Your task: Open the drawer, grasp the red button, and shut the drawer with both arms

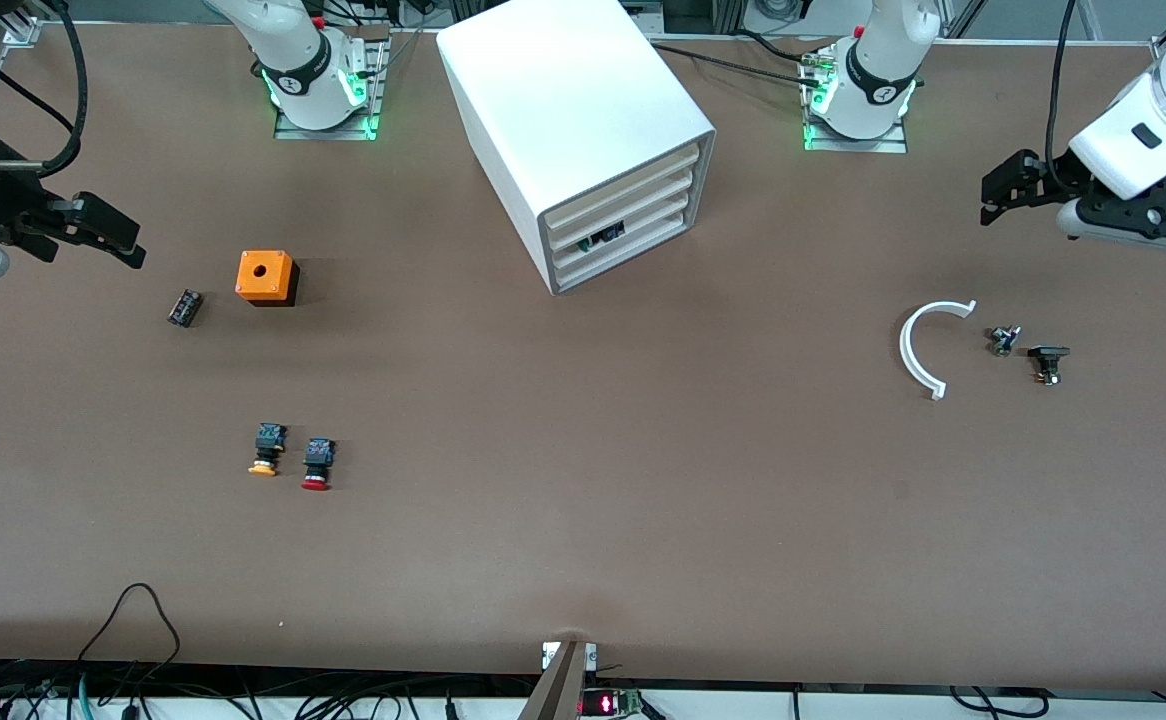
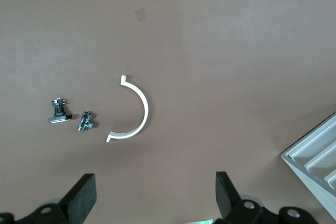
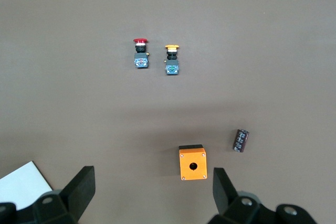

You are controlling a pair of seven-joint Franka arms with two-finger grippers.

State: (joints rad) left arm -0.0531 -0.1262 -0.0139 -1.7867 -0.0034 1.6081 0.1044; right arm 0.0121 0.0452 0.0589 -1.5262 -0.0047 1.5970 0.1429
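The white cabinet (image 1: pixel 583 130) stands mid-table near the robots' bases, and its drawers are all pushed in. One drawer (image 1: pixel 633 228) shows something dark in its front cut-out. The red-capped button (image 1: pixel 317 465) (image 3: pixel 140 53) lies on the table toward the right arm's end, beside an orange-capped one (image 1: pixel 265 450). My right gripper (image 1: pixel 128 240) (image 3: pixel 153 187) hangs open and empty over that end, close to the orange box (image 1: pixel 266 277). At the left arm's end, my left gripper (image 1: pixel 993 200) (image 2: pixel 156 192) is open and empty too, above the table.
A small black cylinder (image 1: pixel 184 307) lies beside the orange box (image 3: pixel 192 163). A white plastic arc (image 1: pixel 923 345) (image 2: pixel 134 114) and two small metal parts (image 1: pixel 1004 340) (image 1: pixel 1048 362) lie at the left arm's end. A corner of the cabinet (image 2: pixel 315 156) shows in the left wrist view.
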